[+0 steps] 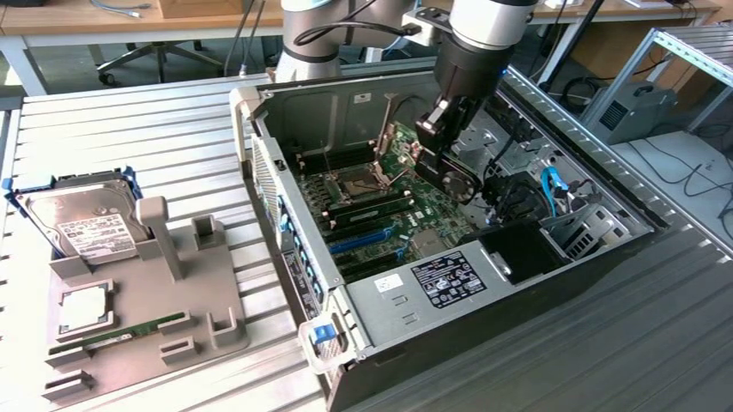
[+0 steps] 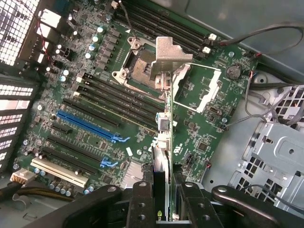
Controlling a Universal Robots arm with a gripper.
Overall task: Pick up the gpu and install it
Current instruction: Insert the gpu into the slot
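Observation:
The gpu is a thin black card with a round fan, hanging tilted over the motherboard inside the open computer case. My gripper is shut on its upper end. In the wrist view the gpu appears edge-on, running away from my gripper, with its silver bracket over the CPU socket. The black fingers clamp the card from both sides. The card floats above the board, apart from the blue expansion slots.
A grey fixture at the exterior view's left carries a silver hard drive and a green memory stick. Inside the case are black memory slots, loose cables and a metal drive cage.

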